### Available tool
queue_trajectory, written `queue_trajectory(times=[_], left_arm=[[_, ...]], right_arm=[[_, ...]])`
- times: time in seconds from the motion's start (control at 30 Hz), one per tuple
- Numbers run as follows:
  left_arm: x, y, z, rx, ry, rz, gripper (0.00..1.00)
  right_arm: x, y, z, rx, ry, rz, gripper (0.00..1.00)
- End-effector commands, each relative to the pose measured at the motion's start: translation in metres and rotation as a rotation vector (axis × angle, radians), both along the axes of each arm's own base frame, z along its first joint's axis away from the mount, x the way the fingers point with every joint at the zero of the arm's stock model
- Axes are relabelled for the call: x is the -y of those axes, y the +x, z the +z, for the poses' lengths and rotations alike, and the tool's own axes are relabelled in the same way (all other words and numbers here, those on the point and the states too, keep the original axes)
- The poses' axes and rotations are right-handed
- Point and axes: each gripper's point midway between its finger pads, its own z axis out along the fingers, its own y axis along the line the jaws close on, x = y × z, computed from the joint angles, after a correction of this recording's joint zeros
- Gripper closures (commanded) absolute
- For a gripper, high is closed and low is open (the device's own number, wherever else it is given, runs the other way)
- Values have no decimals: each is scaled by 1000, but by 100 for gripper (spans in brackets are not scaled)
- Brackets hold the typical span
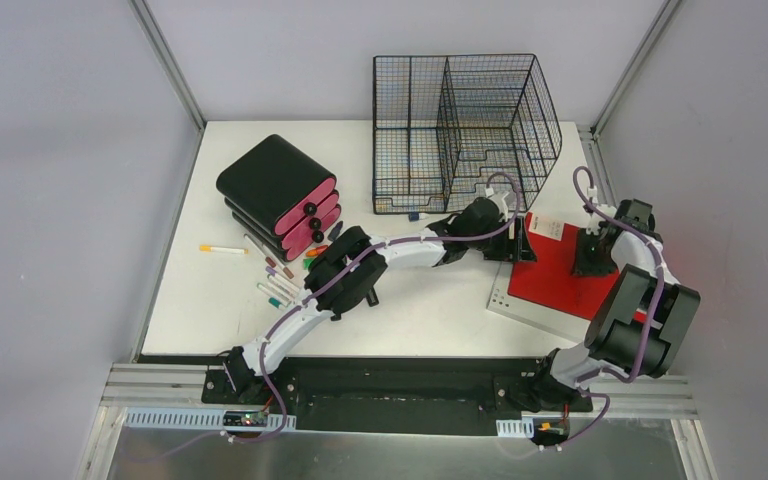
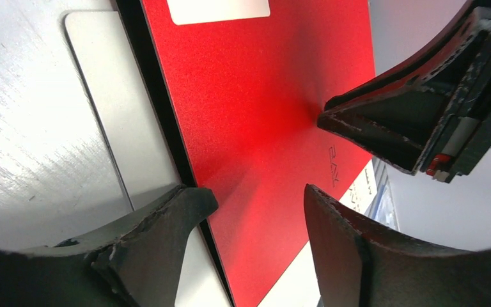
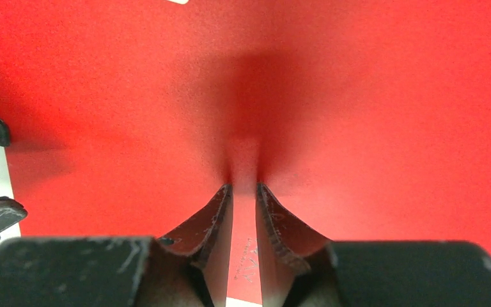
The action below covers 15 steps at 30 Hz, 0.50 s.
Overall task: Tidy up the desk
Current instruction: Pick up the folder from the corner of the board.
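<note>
The white desk (image 1: 420, 320) holds a thin red book (image 1: 560, 280) at its right side, lying on a flat white-grey book (image 1: 518, 310). My left gripper (image 1: 513, 243) is open at the red book's left edge. In the left wrist view (image 2: 256, 195) one finger sits over the white-grey book (image 2: 112, 128) and the other over the red cover (image 2: 249, 96). My right gripper (image 1: 592, 262) is shut, empty, and its tips press down on the red cover (image 3: 371, 96) in the right wrist view (image 3: 244, 187). It also shows in the left wrist view (image 2: 332, 119).
A black wire-mesh rack (image 1: 460, 130) stands at the back centre. A stack of black and pink pencil cases (image 1: 280, 195) lies at the left, with several loose pens (image 1: 280, 280) in front and one yellow-orange pen (image 1: 222, 248) further left.
</note>
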Motion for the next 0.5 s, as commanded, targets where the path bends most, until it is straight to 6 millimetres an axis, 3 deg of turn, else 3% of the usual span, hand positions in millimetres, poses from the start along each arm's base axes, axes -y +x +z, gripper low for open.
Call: queue_trajectory(times=[0.0, 0.1, 0.47], left_arm=[[-8, -11, -33, -83, 40, -3, 37], [-8, -10, -25, -74, 1, 3, 49], [-2, -18, 28, -18, -207, -45, 59]], right_arm=[[1, 9, 4, -3, -27, 38, 78], [0, 8, 1, -22, -27, 48, 79], [-4, 12, 10, 16, -23, 57, 79]])
